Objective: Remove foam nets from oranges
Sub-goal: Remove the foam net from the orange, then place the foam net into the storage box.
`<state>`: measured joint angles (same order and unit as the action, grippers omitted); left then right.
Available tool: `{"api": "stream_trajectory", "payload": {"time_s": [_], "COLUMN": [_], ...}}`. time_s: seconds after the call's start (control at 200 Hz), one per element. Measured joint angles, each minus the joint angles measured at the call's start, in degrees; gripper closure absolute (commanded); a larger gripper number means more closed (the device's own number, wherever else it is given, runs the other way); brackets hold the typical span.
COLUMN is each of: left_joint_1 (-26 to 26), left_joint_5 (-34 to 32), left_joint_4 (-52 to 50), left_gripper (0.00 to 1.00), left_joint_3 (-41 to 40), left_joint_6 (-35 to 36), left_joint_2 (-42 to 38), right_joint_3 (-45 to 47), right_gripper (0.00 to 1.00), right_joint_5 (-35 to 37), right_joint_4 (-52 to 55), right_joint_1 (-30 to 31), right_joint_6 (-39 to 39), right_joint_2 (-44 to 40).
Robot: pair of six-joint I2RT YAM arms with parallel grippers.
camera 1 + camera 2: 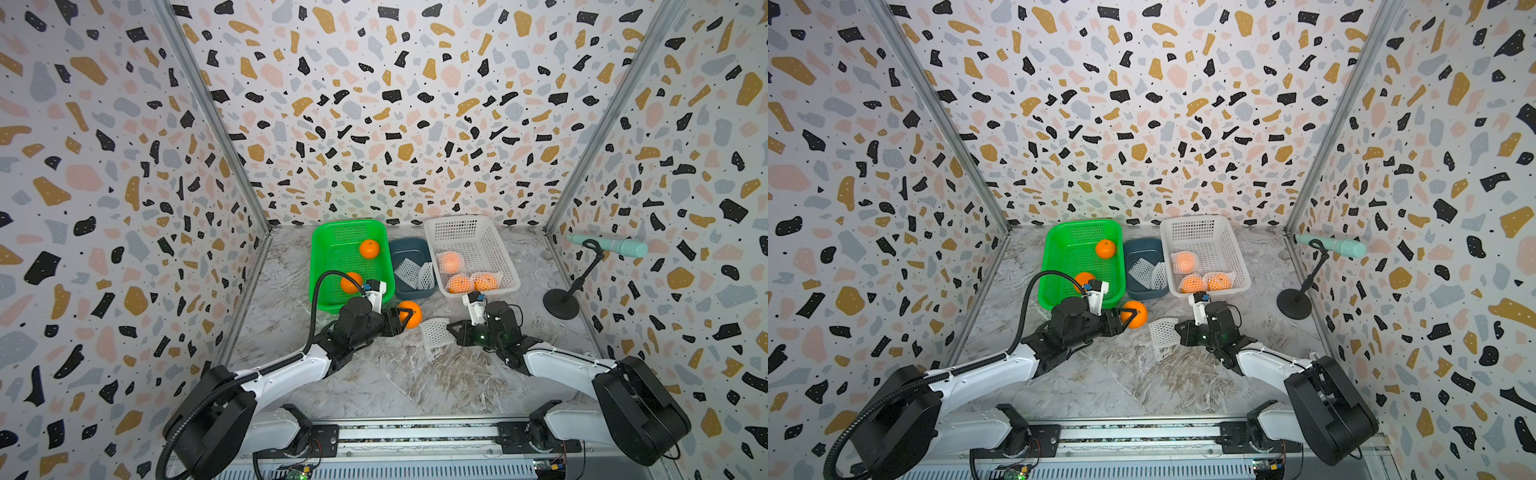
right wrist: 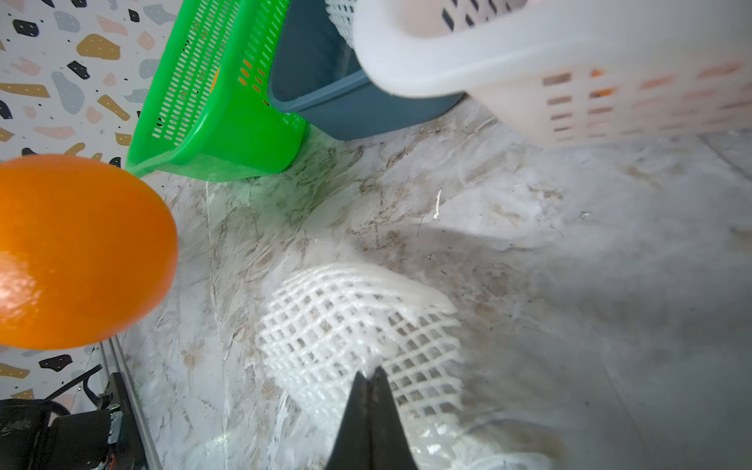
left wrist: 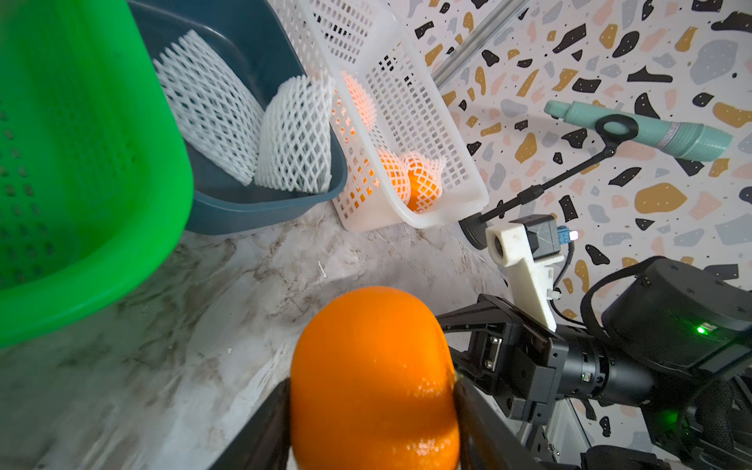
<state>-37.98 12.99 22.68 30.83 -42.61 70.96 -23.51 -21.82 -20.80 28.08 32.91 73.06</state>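
My left gripper is shut on a bare orange, held just in front of the green basket. An empty white foam net is pinched at its edge by my shut right gripper. It hangs low over the marble table, a short gap right of that orange. Two bare oranges lie in the green basket. Three netted oranges sit in the white basket.
A dark blue bin between the baskets holds two empty nets. A black stand carrying a teal cylinder is at the right wall. Patterned walls close in on three sides.
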Motion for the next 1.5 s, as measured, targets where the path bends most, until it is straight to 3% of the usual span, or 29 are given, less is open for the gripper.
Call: {"api": "stream_trajectory", "payload": {"time_s": [0.24, 0.536, 1.256, 1.497], "left_joint_1": [0.44, 0.44, 0.44, 0.44], "left_joint_5": [-0.17, -0.22, -1.55, -2.05], "left_joint_4": [-1.16, -2.14, -4.90, -6.86], "left_gripper": [0.39, 0.38, 0.38, 0.38], "left_joint_3": [-2.45, -6.29, -6.95, -7.23], "left_joint_6": [0.22, -0.02, 0.00, 0.00], "left_joint_2": [-1.60, -3.52, -8.87, -11.15], "right_joint_3": [-3.30, -18.51, -55.89, -60.63], "right_gripper": [0.99, 0.99, 0.97, 0.70], "right_joint_5": [0.07, 1.64, 6.84, 6.27], "right_joint_4": [4.87, 8.81, 10.27, 12.76], "right_joint_1": [0.00, 0.00, -0.07, -0.22], "right_joint_6": [-1.68, -5.81, -10.27, -10.51], "right_joint_2": [-4.96, -3.58, 38.23, 43.80]}}
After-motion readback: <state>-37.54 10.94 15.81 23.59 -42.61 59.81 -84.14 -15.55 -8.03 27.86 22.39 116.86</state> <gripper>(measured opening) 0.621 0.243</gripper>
